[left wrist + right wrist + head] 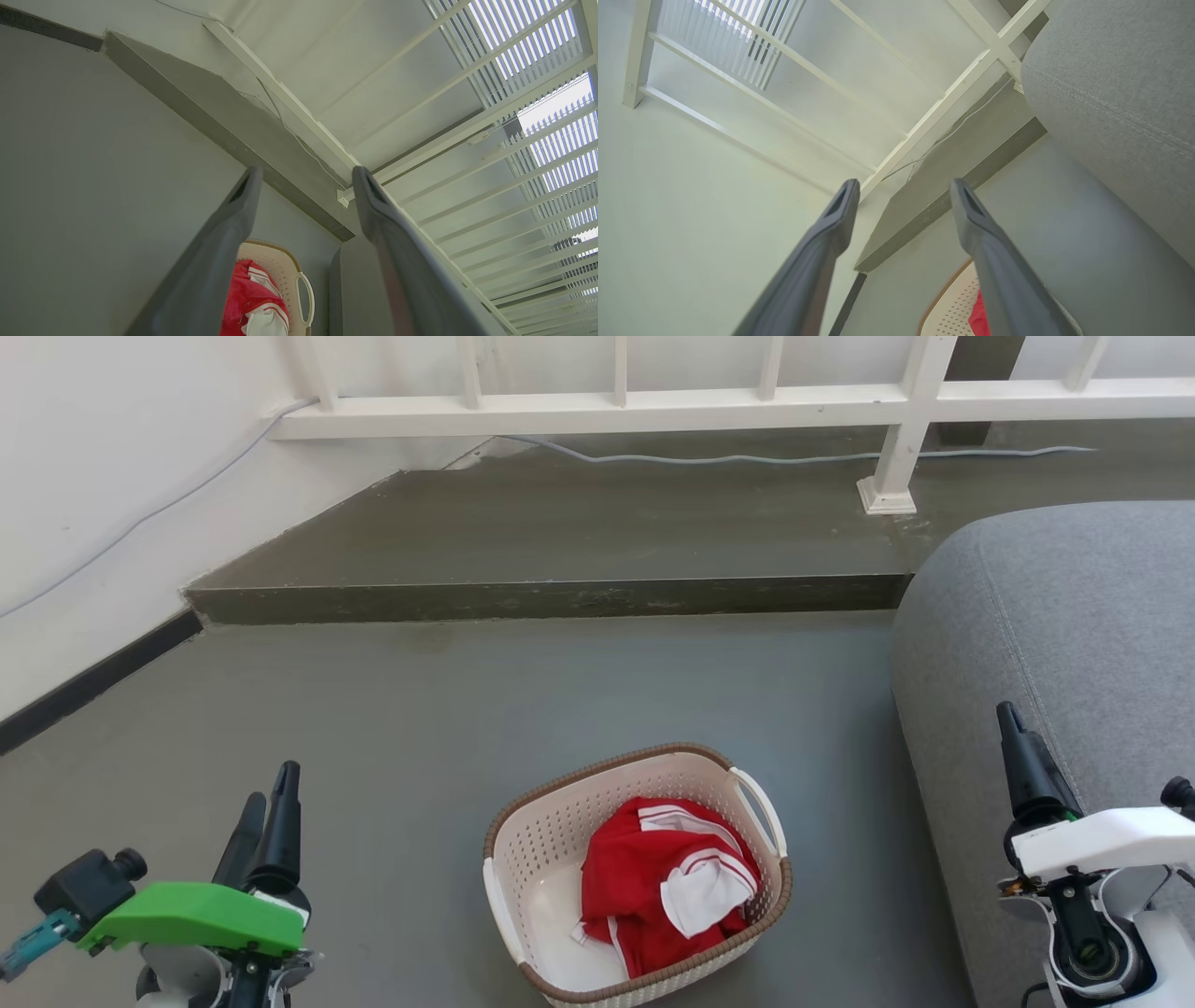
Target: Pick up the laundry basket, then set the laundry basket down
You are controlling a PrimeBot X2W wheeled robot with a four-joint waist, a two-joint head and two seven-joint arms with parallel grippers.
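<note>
Sitting on the floor (467,691), the laundry basket (546,835) has the grey sofa (1074,616) close on its right and a red garment (644,877) inside. The left gripper (306,177) and right gripper (903,186) flank the basket, well apart from it, fingers spread, empty. Crowded by the sofa, the right one may miss its handle (761,807); a lopsided lift would tip the basket.

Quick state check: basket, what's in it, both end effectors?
laundry basket: upright on the floor, not gripped, both handles free.
red-and-white garment: crumpled inside the laundry basket.
left end effector: open, empty, clear of the basket.
right end effector: open, empty, next to the grey sofa.
</note>
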